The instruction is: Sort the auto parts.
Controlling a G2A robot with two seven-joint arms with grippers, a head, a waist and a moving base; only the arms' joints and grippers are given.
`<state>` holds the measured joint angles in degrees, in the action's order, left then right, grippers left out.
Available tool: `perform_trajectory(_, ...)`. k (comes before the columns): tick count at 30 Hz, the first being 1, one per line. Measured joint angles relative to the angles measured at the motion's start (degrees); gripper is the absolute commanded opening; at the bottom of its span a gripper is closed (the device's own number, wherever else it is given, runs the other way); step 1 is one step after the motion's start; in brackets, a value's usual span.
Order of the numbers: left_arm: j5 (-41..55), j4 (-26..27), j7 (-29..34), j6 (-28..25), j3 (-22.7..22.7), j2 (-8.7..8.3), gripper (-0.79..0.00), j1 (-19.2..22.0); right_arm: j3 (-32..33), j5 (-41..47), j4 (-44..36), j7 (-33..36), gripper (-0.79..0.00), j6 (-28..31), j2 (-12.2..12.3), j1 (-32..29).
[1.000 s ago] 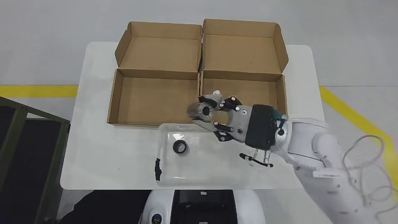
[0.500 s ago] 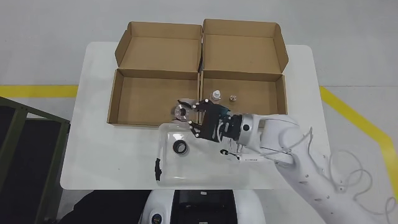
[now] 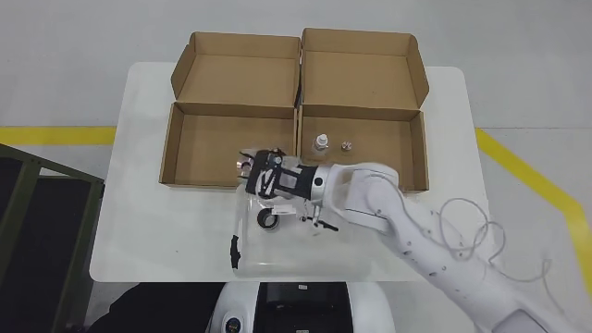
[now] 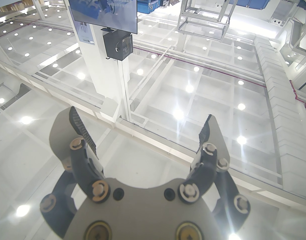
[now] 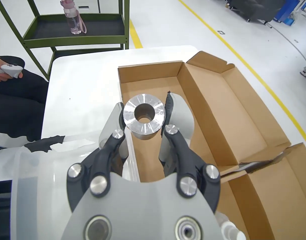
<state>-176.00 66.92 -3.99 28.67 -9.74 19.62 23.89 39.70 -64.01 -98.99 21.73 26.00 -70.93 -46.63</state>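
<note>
A: You have two cardboard boxes to count: the left box [image 3: 213, 148] and the right box [image 3: 384, 153]. Add one clear tray [image 3: 277, 252].

B: Your parts come to four. That is one metal ring [image 5: 130, 122], one dark ring [image 3: 261, 218], one small white part [image 3: 321, 141] and one tiny part [image 3: 345, 145], too small for you to tell its kind.

A: So you count two rings and two small pieces.

B: Yes. Beyond those, you have one table [image 3: 139, 213], one green cart [image 5: 75, 38] and one pink bottle [image 5: 71, 16].
</note>
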Motion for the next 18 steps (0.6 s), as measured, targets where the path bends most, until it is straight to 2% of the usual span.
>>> perform_trajectory(6,0.0,0.0,0.0,0.0,0.0,0.0,0.0,0.0,-4.4,2.18,7.04,1.51,-0.785,-1.84,-2.92,4.85)
perform_trajectory(18,0.0,0.0,0.0,0.0,0.0,0.0,0.0,0.0,-10.32,2.14,17.64,2.13,-0.785,-5.67,-8.31,10.68)
